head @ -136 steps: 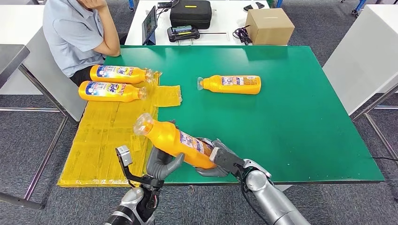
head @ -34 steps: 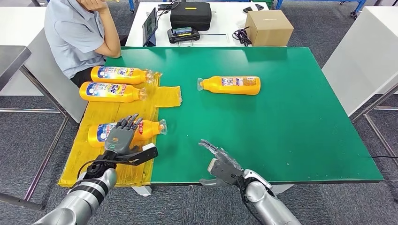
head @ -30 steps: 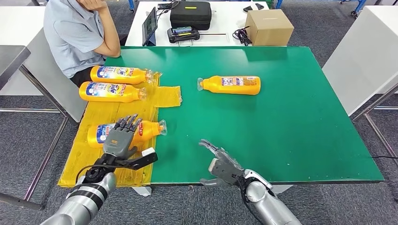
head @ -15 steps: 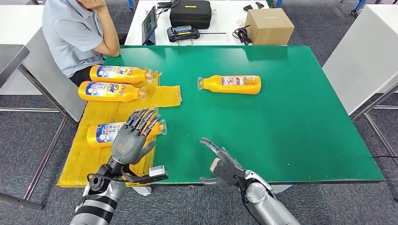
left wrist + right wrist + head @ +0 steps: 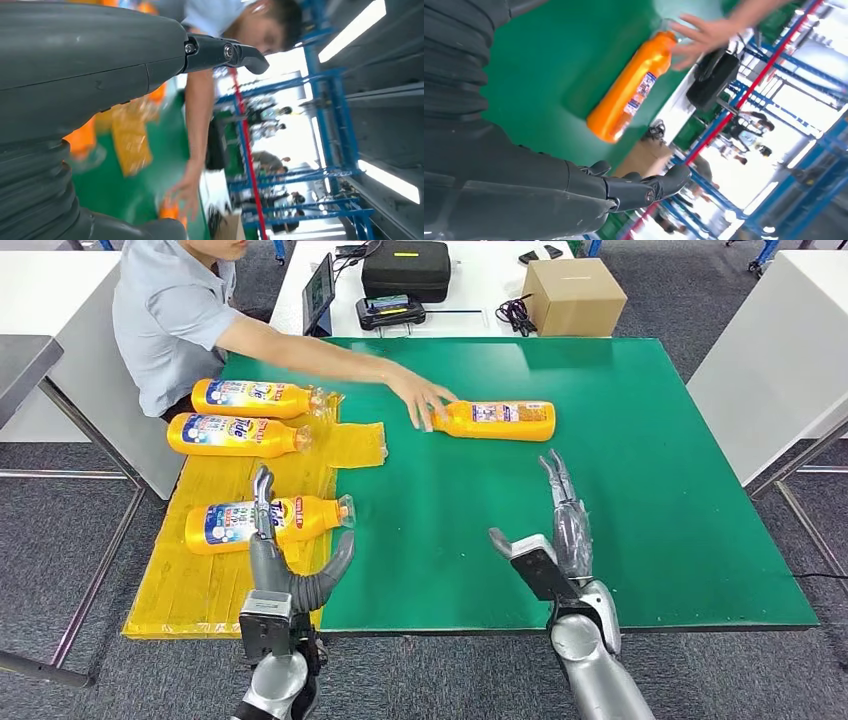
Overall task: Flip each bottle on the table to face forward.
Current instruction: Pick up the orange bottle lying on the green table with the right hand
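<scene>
A green table [image 5: 620,540] carries a yellow mat [image 5: 215,570] along its left edge. A seated person [image 5: 175,315] reaches across, their hand [image 5: 425,400] touching the neck of a lone orange bottle [image 5: 495,420] lying mid-table. Three orange bottles lie on the mat: two at the far end [image 5: 255,397] [image 5: 235,435], one nearer [image 5: 265,522]. The left hand [image 5: 285,565] and right hand [image 5: 555,535] are both raised near the front edge, fingers extended, empty.
</scene>
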